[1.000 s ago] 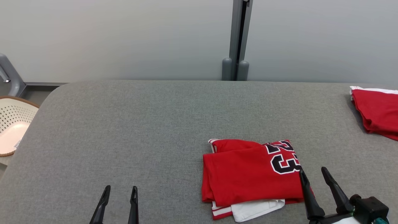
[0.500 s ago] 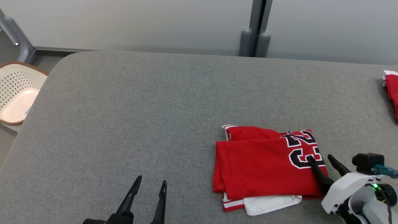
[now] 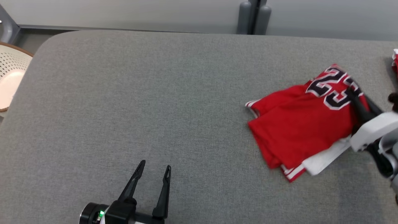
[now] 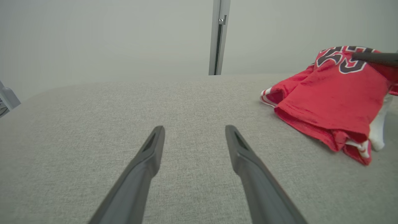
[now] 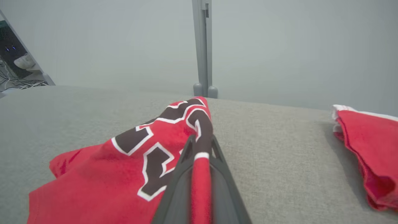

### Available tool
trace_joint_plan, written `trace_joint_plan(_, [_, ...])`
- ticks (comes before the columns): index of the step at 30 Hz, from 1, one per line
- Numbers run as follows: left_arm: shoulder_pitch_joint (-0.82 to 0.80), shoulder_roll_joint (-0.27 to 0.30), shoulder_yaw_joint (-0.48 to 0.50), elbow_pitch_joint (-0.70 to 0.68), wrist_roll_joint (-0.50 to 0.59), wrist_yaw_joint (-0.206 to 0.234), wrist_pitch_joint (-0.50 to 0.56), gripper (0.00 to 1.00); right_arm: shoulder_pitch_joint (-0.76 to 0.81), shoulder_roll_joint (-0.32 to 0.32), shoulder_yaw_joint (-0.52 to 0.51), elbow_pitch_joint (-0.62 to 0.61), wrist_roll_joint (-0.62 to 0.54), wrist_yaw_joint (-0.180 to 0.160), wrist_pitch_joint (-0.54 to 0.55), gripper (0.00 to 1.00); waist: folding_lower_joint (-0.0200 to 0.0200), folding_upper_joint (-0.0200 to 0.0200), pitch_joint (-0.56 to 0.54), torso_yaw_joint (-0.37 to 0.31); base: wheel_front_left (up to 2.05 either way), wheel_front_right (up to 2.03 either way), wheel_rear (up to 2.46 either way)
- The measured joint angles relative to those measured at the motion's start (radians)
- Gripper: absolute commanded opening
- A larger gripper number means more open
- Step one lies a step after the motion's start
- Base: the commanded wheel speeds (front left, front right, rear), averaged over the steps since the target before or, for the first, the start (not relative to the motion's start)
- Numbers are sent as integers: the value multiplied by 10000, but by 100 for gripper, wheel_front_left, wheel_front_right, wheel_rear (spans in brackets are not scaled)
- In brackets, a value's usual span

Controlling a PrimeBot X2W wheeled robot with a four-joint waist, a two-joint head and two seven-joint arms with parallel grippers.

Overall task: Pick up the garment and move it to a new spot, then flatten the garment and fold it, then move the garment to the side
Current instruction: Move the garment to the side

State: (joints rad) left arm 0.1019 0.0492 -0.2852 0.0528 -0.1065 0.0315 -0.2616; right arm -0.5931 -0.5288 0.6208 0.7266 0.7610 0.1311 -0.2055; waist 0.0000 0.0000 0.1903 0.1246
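Garment: red jersey with black-and-white numerals, folded into a compact packet with a white layer showing at its near edge. It lies on the right part of the table, its numeral corner raised off the table's surface. Right gripper: clamped on that numeral corner, with a ridge of red cloth pinched between its two fingers, plain in the right wrist view. Left gripper: fingers spread with nothing between them, over the table's near edge. Second red pile: at the table's right end. Step in hand, by judgement: carrying the folded packet to the table's side. Handling advice: firm pinch, low lift and slow travel, so the layers move together and the white layer does not slide out; set down short of the second pile. Position to tool: the garment trails from the right gripper's tips toward the table's middle.
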Motion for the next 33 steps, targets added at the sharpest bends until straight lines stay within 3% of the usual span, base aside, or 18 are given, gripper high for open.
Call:
trace_joint_plan(9, [-1172, -2, 35, -173, 180, -138, 0, 100, -3060, -1407, -1166, 1705, -470, 0, -257, 0, 0, 0, 1565, -565, 0, 0, 0])
trace_joint_plan(17, [-1795, -2, 90, -196, 337, -307, 0, 100, -4268, -2667, -2065, 2934, -1206, 0, -408, 0, 0, 0, 2657, -855, 0, 0, 0])
trace_joint_plan(18, [-1834, 0, 86, -184, 337, -314, 0, 100, -4341, -2752, -2148, 3116, -1390, 0, -416, 91, 0, 0, 2736, -872, 0, 0, 0])
trace_joint_plan(19, [-1885, -2, 73, -171, 337, -318, 0, 100, -4444, -2815, -2228, 3319, -1597, 0, -441, 100, 0, 0, 2797, -883, 0, 0, 0])
trace_joint_plan(24, [-1984, 0, 27, -88, 316, -385, 0, 100, -4927, -2999, -3250, 3131, -3095, 0, -533, 100, -1, 0, 2803, -826, 0, 0, 0])
trace_joint_plan(26, [-1989, -4, 36, -84, 173, -372, 0, 100, -4774, -2725, -4230, 2031, -4046, -2, -562, 100, 0, 0, 2692, -788, 0, 0, 0])
trace_joint_plan(31, [-1846, -2, 186, -104, -428, -217, 0, 100, -1619, 209, -5474, -711, -5106, 10, -573, 100, 0, 0, 2101, -693, 0, 0, 0])
trace_joint_plan(33, [-1662, 4, 286, -151, -761, -117, 0, 100, -563, 947, -5730, -1751, -5279, 8, -581, 100, 0, 0, 1767, -653, 0, 0, 0])
